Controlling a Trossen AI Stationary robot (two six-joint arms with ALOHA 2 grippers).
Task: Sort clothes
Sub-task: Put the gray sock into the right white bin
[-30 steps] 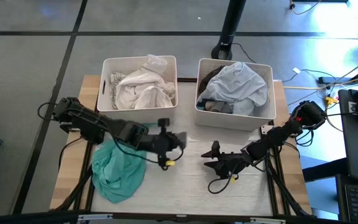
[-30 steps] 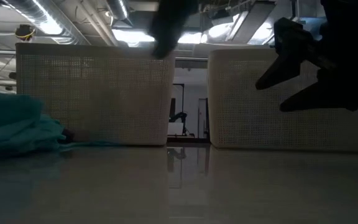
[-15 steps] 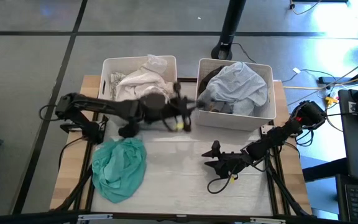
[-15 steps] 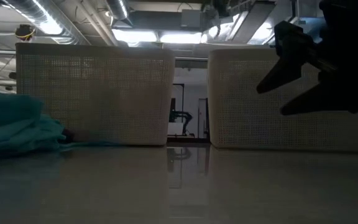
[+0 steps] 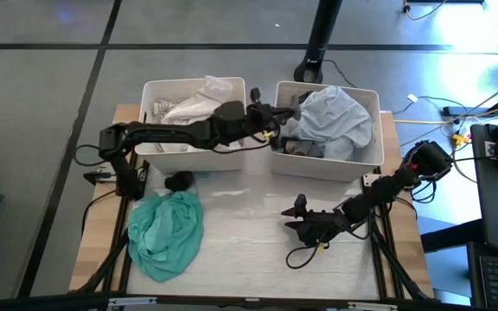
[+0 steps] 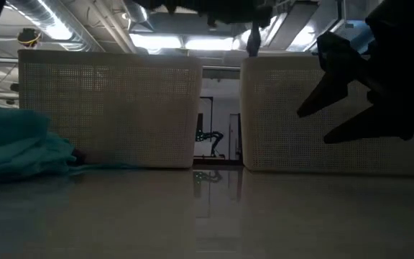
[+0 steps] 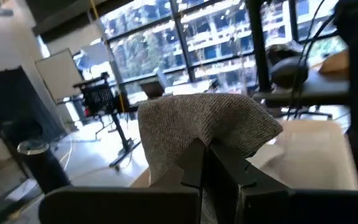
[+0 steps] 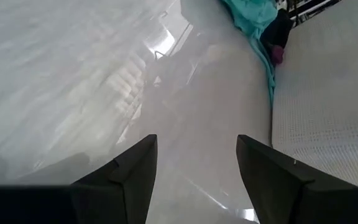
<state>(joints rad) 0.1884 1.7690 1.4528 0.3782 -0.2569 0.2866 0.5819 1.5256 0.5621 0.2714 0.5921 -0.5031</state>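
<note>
My left gripper [image 5: 284, 113] reaches across the left bin to the left side of the right bin [image 5: 363, 164] and is shut on a grey knit cloth [image 7: 207, 121]. My right gripper [image 5: 296, 221] is open and empty just above the table, near its front right. A teal-green garment [image 5: 164, 233] lies crumpled on the table's left, with a small black garment [image 5: 179, 180] beside it. White clothes [image 5: 193, 117] fill the left bin [image 5: 145, 130]. A pale grey-blue garment [image 5: 331, 121] lies on top in the right bin. My left gripper pinches the grey cloth between its two shut fingers at a fold [image 7: 191, 142]. The cloth bunches out beyond the fingertips [image 7: 211, 163] and is lifted clear of the table. Which part of the garment this is does not show.
The two white bins stand side by side along the far edge with a narrow gap [image 6: 218, 115] between them. Bare tabletop [image 5: 249, 250] lies between the teal garment and my right gripper. The teal garment also shows in the right wrist view [image 8: 253, 18].
My left gripper has risen from above the table's middle and swung toward the far edge and the right, over the left bin's corner to the right bin's left side. The teal garment, which the arm partly covered before, now shows whole.
</note>
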